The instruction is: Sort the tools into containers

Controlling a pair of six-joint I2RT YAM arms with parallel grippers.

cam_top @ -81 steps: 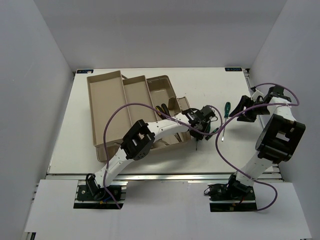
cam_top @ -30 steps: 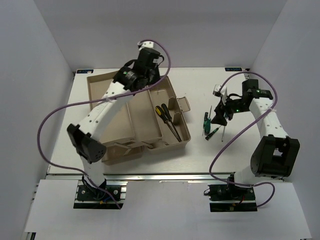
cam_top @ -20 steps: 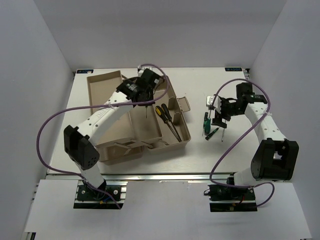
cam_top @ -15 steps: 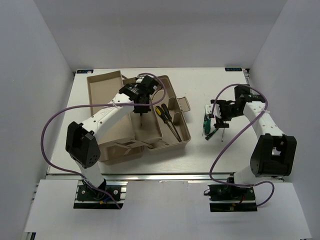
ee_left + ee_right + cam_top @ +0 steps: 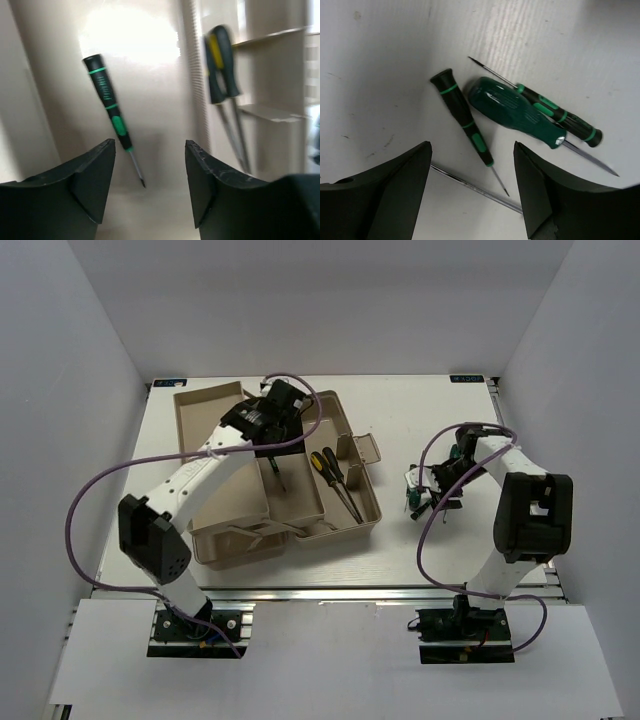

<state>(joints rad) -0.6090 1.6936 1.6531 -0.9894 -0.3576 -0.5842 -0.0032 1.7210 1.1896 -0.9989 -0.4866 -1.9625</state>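
Currently your right hand (image 5: 470, 147), fingers (image 5: 385, 200) apart, hangs above the green screwdrivers (image 5: 520, 117) on the worktop (image 5: 380, 60); the slim screwdriver (image 5: 462, 117) lies diagonally between them, while your left hand (image 5: 147, 147) stands open over the toolbox (image 5: 340, 533)

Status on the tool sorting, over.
Both jaws open. Left gripper over tray, one screwdriver inside. Right gripper over four screwdrivers on table. Nothing blocking.

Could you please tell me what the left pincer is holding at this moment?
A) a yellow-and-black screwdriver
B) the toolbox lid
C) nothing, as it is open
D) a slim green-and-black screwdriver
C: in the left wrist view the left pincer is open and empty, and the slim green-and-black screwdriver lies free on the floor of the tray below it.
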